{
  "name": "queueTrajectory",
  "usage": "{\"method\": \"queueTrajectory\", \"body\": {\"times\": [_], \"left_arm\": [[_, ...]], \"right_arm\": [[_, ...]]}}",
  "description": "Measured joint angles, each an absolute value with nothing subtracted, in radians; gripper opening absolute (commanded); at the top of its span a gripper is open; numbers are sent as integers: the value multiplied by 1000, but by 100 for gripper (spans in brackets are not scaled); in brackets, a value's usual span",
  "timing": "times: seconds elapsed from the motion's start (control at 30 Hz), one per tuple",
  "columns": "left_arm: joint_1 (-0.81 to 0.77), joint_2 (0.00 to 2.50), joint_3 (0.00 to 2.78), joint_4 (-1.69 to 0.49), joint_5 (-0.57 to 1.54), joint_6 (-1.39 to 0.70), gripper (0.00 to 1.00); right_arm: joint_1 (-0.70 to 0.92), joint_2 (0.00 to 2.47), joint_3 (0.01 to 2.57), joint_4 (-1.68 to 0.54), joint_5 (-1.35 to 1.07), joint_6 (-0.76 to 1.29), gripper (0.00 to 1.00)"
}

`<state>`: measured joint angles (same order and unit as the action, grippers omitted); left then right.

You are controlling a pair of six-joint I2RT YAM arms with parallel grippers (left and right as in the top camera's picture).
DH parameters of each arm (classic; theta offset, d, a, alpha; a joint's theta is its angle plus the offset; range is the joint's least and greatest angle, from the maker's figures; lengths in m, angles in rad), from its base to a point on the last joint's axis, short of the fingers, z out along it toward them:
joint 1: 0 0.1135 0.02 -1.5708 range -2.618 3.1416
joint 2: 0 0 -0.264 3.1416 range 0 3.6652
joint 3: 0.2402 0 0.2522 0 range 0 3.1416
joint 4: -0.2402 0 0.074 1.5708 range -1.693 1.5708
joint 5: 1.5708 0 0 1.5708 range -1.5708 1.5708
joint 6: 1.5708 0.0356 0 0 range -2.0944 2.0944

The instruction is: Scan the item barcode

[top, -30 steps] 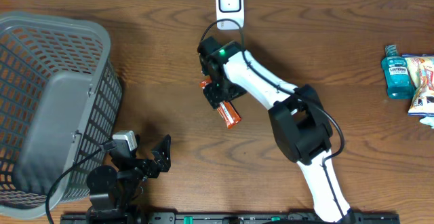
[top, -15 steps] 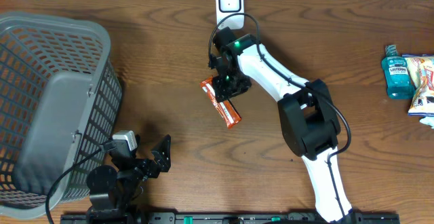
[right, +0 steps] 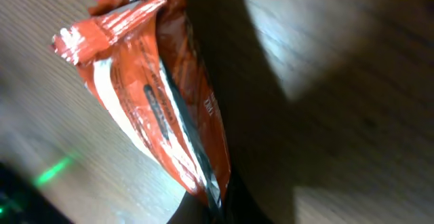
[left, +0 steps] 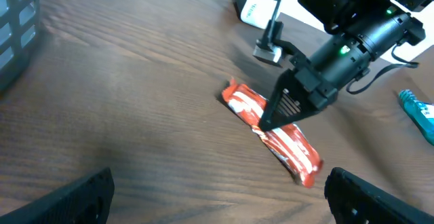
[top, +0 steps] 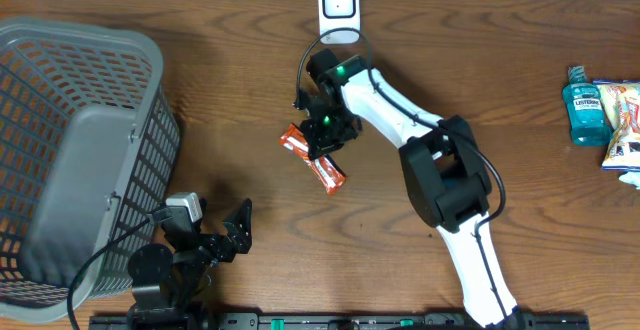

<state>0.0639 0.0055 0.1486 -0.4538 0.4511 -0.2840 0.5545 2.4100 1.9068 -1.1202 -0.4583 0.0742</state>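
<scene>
Between the right jaws, which are closed tight on its middle, we see the orange snack packet down at the desk, while the left jaws stand wide open, holding nothing.

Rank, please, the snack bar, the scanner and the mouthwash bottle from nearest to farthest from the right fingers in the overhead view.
1. The snack bar, pinched in the right fingers, near the centre.
2. The scanner, at the far edge, just beyond them.
3. The mouthwash bottle, away at the right edge.
</scene>
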Motion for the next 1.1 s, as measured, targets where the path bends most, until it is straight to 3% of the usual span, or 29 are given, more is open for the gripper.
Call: {"method": "queueTrajectory", "body": {"times": [0.23, 0.43, 0.73, 1.1], "left_arm": [[64, 6, 149, -454, 451, -284, 99], [64, 6, 149, -454, 451, -284, 99], [64, 6, 149, -454, 451, -284, 99], [64, 6, 149, -453, 451, -284, 99]], "right_arm": [[463, 2343, 1850, -1171, -498, 49, 1], [376, 2109, 1843, -1216, -639, -45, 2], [364, 1911, 1849, -1362, -838, -128, 1], [396, 1820, 1757, -1254, -844, 35, 2]]}}
